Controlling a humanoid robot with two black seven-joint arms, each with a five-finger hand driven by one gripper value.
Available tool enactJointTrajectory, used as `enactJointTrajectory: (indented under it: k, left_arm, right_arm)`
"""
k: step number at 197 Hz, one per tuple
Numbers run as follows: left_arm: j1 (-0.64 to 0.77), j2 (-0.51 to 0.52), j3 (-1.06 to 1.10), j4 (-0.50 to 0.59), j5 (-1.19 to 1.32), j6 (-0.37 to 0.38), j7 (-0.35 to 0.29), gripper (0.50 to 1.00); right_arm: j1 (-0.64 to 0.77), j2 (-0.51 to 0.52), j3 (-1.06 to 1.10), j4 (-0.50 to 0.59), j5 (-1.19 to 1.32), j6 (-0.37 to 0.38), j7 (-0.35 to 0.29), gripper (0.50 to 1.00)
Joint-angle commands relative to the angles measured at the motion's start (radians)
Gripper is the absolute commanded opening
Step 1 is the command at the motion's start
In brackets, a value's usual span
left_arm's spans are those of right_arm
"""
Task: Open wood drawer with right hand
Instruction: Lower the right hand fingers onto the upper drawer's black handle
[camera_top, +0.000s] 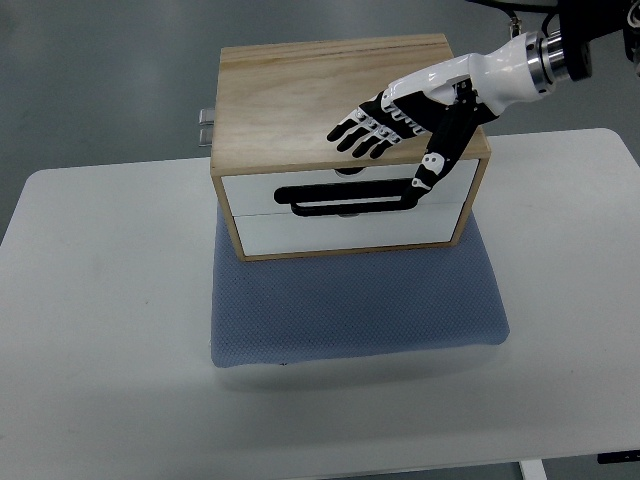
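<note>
A wooden drawer box (300, 100) with two white drawer fronts stands on a blue mat (355, 305). The upper drawer front (260, 192) has a black bar handle (345, 198) and sits flush with the box. My right hand (385, 135) comes in from the upper right and hovers over the box's top front edge. Its fingers (362, 130) are stretched flat over the wood, and the thumb (432, 165) points down in front of the upper drawer near the handle's right end. It holds nothing. The left arm is not in view.
The box and mat sit on a white table (100, 330) with bare surface to the left, right and front. A small metal fitting (206, 125) sticks out from the box's left side. Grey floor lies beyond the table's far edge.
</note>
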Motion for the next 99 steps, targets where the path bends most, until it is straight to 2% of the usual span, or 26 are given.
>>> enactJointTrajectory:
  k: [1,34,99]
  left_arm:
    - [0.0,0.0,0.0,0.0,0.0,0.0,0.0,1.0]
    - [0.0,0.0,0.0,0.0,0.0,0.0,0.0,1.0]
    - [0.0,0.0,0.0,0.0,0.0,0.0,0.0,1.0]
  right_arm:
    - [0.006,0.035,-0.02,0.008,-0.003,0.0,-0.006,0.954]
    - [-0.001,0.076,-0.02,0.008,-0.003,-0.016,-0.068,0.954]
    - [-0.054,0.115,-0.018,0.008,0.0,-0.137,-0.089,0.954]
